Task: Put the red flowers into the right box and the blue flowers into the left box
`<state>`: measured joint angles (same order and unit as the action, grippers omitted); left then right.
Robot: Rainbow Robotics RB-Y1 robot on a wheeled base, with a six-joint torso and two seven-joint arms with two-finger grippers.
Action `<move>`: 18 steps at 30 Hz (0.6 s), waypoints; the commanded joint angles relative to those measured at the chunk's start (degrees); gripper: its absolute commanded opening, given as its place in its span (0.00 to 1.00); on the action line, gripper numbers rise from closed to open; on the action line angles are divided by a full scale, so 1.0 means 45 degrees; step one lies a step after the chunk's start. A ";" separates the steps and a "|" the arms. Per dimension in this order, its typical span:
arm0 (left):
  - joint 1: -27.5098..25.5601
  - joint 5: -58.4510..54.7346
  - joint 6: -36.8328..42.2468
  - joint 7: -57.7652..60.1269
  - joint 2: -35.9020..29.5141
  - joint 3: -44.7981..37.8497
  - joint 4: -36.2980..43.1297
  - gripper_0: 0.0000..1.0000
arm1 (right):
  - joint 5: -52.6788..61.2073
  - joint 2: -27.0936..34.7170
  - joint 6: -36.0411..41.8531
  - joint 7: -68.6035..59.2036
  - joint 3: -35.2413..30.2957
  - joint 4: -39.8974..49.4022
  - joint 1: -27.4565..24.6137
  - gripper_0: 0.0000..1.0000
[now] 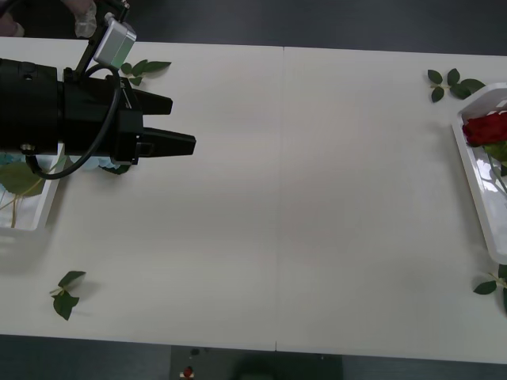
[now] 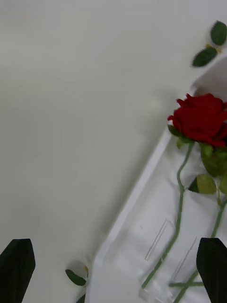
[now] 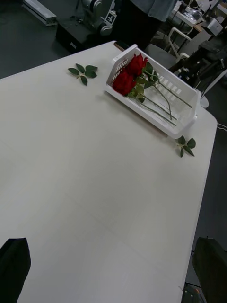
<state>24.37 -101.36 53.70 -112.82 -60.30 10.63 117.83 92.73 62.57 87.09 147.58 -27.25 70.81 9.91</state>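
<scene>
L end effector [image 1: 184,124] spread, empty, above left box [image 1: 32,218]. R end effector [image 2: 113,270] spread over right box [image 2: 142,227] w/ red flowers [image 2: 201,118].

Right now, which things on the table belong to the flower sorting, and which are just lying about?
Job:
red flowers, in the right box
blue flowers, at the left box
left gripper, open
right gripper, open

Lying about:
leaf sprigs on the table

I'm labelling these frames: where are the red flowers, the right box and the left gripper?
red flowers [image 3: 124,83], left wrist view, on a bloom.
right box [image 3: 147,114], left wrist view, on its near wall.
left gripper [image 1: 179,125], front view, between its open fingertips.
</scene>
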 commanded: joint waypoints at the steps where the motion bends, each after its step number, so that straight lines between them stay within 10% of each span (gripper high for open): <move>1: 0.0191 -0.0111 0.0000 -0.0240 -0.0292 -0.0215 0.0163 1.00 | 0.0409 -0.0409 0.0784 0.1649 -0.0878 0.1158 0.0258 1.00; 18: 0.0191 -0.0111 0.0000 -0.0240 -0.0292 -0.0215 0.0163 1.00 | 0.1601 -0.1952 0.3167 0.1649 -0.1484 0.2350 0.1664 1.00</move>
<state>24.37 -101.36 53.70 -112.82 -60.30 10.63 117.83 99.29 55.23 100.33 154.81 -32.62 80.40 15.16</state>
